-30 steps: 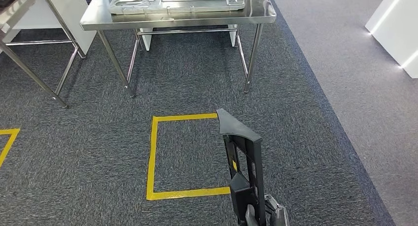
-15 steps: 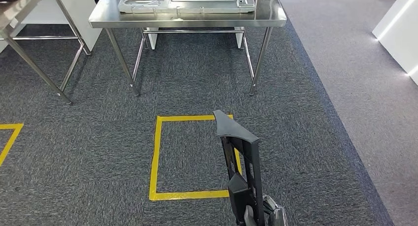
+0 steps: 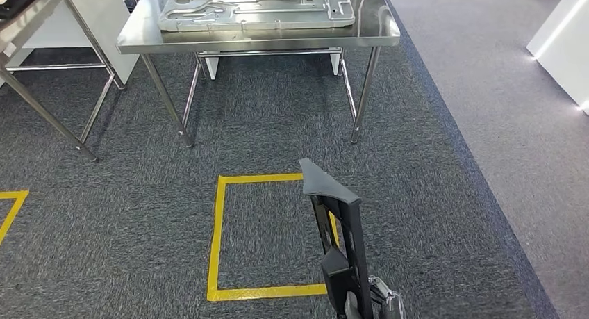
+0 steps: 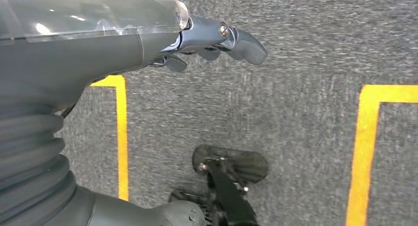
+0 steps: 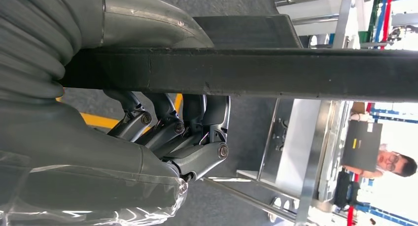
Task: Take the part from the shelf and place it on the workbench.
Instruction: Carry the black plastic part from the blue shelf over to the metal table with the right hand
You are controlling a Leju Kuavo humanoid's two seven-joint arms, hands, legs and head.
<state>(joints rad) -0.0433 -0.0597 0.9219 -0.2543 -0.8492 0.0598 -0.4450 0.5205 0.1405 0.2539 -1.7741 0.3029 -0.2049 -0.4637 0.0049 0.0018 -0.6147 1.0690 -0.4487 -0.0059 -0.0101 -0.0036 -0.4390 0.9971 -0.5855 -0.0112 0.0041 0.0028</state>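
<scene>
1. Right hand was wrapped around the black part; in the right wrist view its dark fingers curled under the long bar and the thumb side sat over it.
2. In the head view the part stood nearly upright out of the right hand, running up and forward from it and ending in a flat angled tip well above the hand.
3. Left hand held nothing; its fingers stuck out loosely apart over the grey carpet, none touching anything.
4. The workbench, steel top on steel legs, was well ahead of the right hand, well apart from the part.
5. A silver metal plate with cut-outs lay flat on the workbench top.
6. A yellow tape square on the carpet lay just to the left of the right hand, between the hand and the workbench; the part overlapped its right edge in the head view.
7. A second steel table stood far ahead and left of the right hand.
8. A person was visible past the part in the right wrist view, well apart.
</scene>
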